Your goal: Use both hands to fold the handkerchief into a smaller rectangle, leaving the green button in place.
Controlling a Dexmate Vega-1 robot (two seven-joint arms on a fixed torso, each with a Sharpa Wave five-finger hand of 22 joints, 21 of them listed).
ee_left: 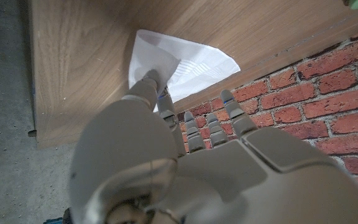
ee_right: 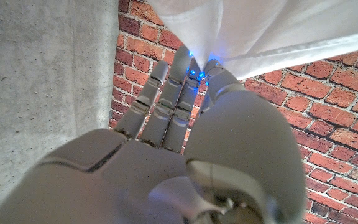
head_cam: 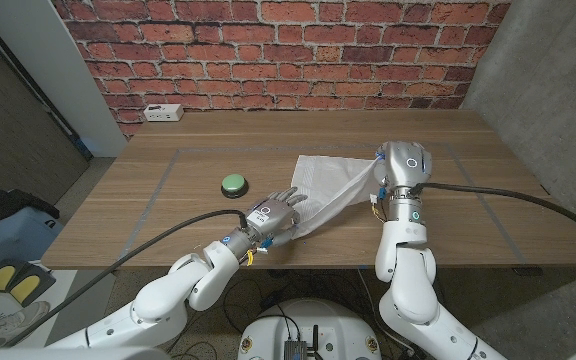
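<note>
Wooden bench (head_cam: 168, 225) under it all, and the white handkerchief (head_cam: 323, 190) lies across its middle, one side stretched up off the wood. The right hand (head_cam: 400, 170) has that raised edge pinched in its fingers (ee_right: 185, 74), cloth hanging from them. The left hand (head_cam: 273, 215) is closing on the near corner, fingers (ee_left: 148, 84) on the fabric. The green button (head_cam: 233, 183) sits just left of the cloth.
</note>
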